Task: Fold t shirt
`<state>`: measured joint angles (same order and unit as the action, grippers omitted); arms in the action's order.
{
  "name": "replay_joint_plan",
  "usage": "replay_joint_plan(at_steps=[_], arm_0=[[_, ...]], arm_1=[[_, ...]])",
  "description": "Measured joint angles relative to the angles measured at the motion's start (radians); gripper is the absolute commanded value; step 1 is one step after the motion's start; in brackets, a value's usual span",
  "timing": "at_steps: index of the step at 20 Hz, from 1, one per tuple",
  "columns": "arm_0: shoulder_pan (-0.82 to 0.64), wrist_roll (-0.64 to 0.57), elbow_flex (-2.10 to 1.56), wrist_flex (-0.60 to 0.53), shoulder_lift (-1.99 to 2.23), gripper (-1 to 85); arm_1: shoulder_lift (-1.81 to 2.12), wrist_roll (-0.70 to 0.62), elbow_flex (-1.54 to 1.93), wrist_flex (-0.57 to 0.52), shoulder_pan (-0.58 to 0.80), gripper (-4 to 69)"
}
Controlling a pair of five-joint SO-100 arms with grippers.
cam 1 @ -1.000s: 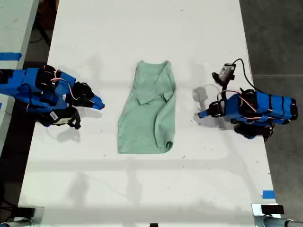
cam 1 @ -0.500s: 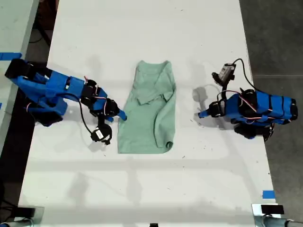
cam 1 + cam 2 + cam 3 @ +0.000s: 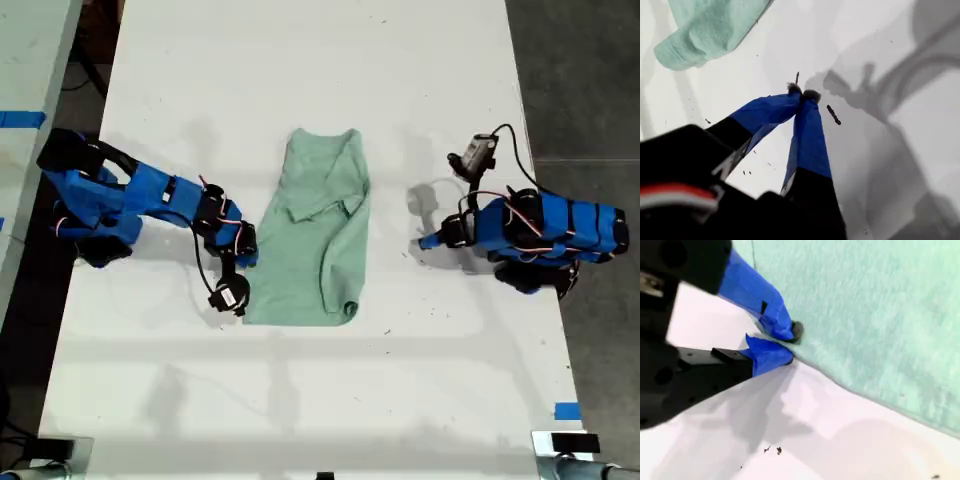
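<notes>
The pale mint-green cloth t shirt [image 3: 312,238] lies mid white desk [image 3: 310,60], long axis running from the exterior view's top to its bottom, V-neck toward the top. Bare desk surrounds it. My second claw [image 3: 782,342] pinches its edge on the exterior view's left. My first claw [image 3: 802,93], tips pressed together, rests on bare desk toward that view's right. No legible markings.

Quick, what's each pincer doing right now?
My first gripper: shut, empty, off the t shirt.
My second gripper: pincer closed on the t shirt's edge.
</notes>
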<state>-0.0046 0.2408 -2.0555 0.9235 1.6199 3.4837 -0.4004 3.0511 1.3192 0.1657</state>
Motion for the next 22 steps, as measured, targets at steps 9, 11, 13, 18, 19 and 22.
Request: replay_joint_plan(at_steps=[9, 11, 13, 18, 19, 22], arm_0=[[-0.015, -0.018, 0.175, 0.293, 0.077, -0.3], [-0.021, -0.069, 0.307, 0.314, 0.074, -0.3], [-0.043, -0.137, 0.419, 0.318, 0.018, -0.3], [-0.098, -0.239, 0.698, 0.324, -0.249, -0.3], [-0.101, -0.245, 0.758, 0.324, -0.313, -0.3], [-0.103, -0.255, 0.904, 0.321, -0.482, 0.5]], arm_1=[[0.000, 0.000, 0.000, 0.000, 0.000, 1.3], [0.000, 0.000, 0.000, 0.000, 0.000, 1.3], [0.000, 0.000, 0.000, 0.000, 0.000, 1.3], [0.000, 0.000, 0.000, 0.000, 0.000, 1.3], [0.000, 0.000, 0.000, 0.000, 0.000, 1.3], [0.000, 0.000, 0.000, 0.000, 0.000, 1.3]])
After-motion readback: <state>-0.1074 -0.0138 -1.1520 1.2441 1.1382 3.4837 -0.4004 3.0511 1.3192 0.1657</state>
